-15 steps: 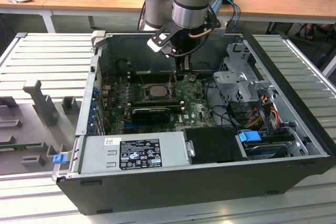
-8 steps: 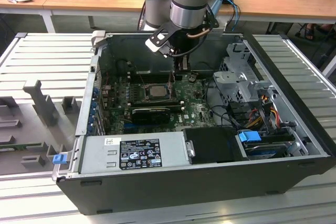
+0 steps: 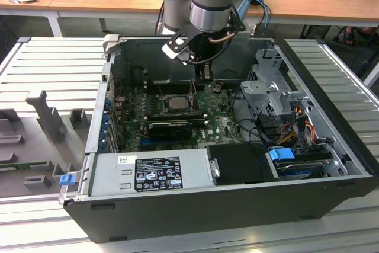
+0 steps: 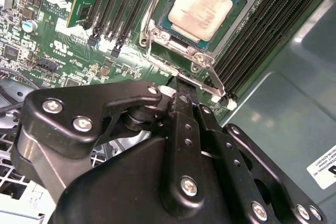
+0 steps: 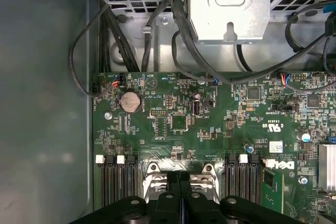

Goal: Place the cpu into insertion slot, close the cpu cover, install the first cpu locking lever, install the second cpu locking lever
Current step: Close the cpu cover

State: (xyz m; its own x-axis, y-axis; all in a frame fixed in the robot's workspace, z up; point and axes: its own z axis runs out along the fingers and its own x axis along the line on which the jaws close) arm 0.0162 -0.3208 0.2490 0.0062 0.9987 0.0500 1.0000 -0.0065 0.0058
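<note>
Motherboard (image 5: 178, 124) in open case (image 3: 225, 205) | claw (image 4: 182, 85) pinched closed | tip near cpu (image 4: 202, 10)

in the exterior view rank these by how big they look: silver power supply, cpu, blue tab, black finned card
1. silver power supply
2. black finned card
3. cpu and blue tab: look about alike, and the tab sits nearer the camera, so unranked

cpu (image 4: 200, 10): in the insertion slot (image 4: 153, 39), just ahead of the gripper (image 4: 181, 81)'s fingertips (image 4: 184, 97);
memory slots (image 4: 128, 3): flanking the insertion slot, one bank to each side of the fingertips
</note>
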